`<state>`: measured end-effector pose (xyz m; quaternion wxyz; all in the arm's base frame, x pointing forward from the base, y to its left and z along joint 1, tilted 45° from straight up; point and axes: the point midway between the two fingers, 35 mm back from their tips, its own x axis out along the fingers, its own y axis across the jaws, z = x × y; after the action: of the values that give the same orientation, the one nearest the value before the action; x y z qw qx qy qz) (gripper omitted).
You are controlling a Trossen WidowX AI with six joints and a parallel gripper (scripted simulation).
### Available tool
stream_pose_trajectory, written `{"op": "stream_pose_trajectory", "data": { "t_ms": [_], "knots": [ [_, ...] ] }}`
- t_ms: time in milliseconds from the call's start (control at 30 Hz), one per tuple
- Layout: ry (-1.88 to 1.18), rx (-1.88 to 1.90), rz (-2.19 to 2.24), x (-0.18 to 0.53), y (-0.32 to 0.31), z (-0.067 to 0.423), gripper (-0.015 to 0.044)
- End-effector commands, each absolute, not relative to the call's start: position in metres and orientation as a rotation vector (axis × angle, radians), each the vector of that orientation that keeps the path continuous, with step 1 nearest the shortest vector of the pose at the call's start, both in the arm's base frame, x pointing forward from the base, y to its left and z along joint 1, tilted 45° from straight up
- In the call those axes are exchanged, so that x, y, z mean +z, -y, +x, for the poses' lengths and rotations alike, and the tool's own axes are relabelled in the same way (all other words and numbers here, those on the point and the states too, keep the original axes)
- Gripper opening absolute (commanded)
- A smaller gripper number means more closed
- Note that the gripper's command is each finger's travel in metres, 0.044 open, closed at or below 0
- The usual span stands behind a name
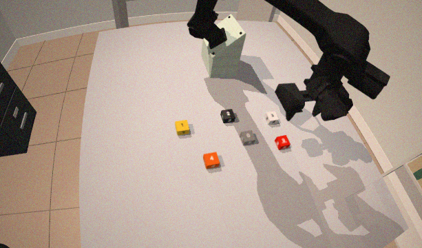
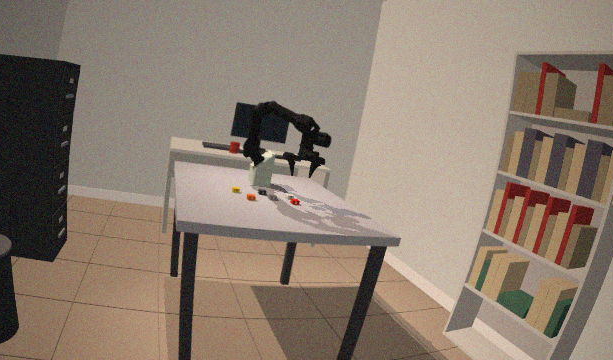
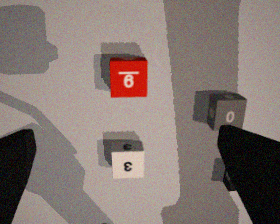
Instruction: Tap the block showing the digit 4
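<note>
The wrist view omits the orange block point(image 1: 211, 160) entirely.

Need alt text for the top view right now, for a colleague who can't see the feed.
The open, empty claw hovers beside the white block, away from the orange block printed 4. Yellow, black, grey and red blocks also sit apart on the pale table, with the arm's pale pedestal behind them.
</note>
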<state>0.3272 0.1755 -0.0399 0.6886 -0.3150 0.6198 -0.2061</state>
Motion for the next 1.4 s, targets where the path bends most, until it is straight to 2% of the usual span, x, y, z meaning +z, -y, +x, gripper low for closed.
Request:
{"op": "stream_pose_trajectory", "data": {
  "t_ms": [0,167,367,567,1367],
  "knots": [
    [-1.389,-0.463,-0.717,-0.042,-0.174,0.327,0.04],
    [-1.391,-0.459,-0.715,-0.032,-0.167,0.333,0.04],
    [-1.392,-0.449,-0.712,0.044,-0.096,0.362,0.04],
    [-1.388,-0.469,-0.725,0.113,-0.02,0.362,0.04],
    [-1.387,-0.471,-0.725,0.115,-0.017,0.362,0.04]
  ]
}}
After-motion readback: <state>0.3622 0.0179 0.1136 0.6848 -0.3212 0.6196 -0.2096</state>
